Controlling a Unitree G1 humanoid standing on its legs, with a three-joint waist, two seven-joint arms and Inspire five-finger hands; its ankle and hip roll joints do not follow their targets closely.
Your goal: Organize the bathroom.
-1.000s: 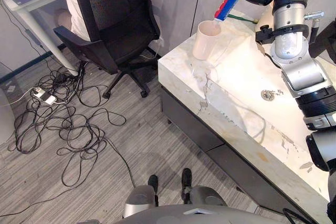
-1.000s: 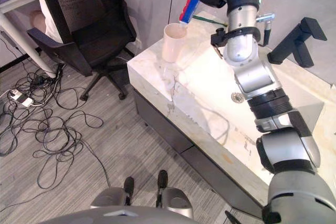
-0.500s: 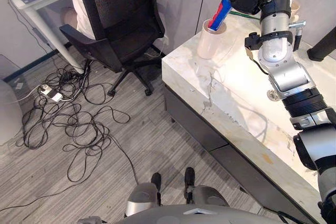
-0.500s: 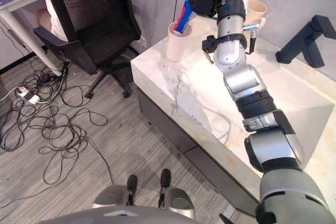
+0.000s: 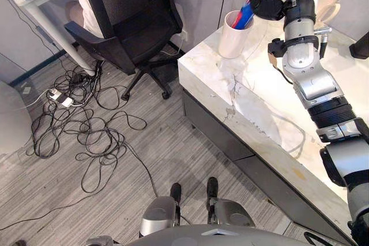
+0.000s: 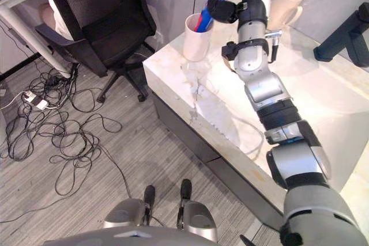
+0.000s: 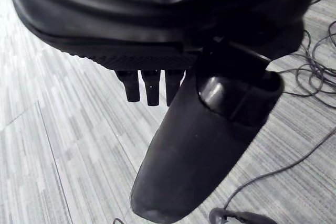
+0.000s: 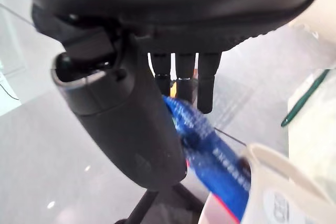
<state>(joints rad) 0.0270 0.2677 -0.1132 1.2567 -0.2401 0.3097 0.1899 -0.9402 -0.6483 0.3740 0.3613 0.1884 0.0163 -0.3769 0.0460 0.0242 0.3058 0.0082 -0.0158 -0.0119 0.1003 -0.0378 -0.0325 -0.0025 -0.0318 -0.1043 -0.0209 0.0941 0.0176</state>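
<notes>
A white cup point(image 5: 235, 30) stands at the far left corner of the marble counter point(image 5: 271, 113). A blue and red toothpaste tube point(image 5: 245, 15) leans inside it, its flat end sticking out above the rim. My right hand point(image 5: 274, 5) is at the tube's upper end, and in the right wrist view the thumb point(image 8: 121, 124) and fingers pinch the tube point(image 8: 210, 150) just above the cup's rim point(image 8: 278, 171). My left hand point(image 7: 194, 150) hangs over the grey floor with relaxed fingers, holding nothing.
A second cream mug point(image 6: 286, 1) stands behind my right arm by the wall. A black faucet point(image 6: 351, 33) is at the far right. A thin green stick point(image 8: 302, 103) lies on the counter. A black office chair point(image 5: 127, 15) and tangled cables point(image 5: 86, 136) occupy the floor to the left.
The toothpaste tube has gone from above the cup's rim down into the cup, with my right hand following it. The head camera has also shifted a little.
</notes>
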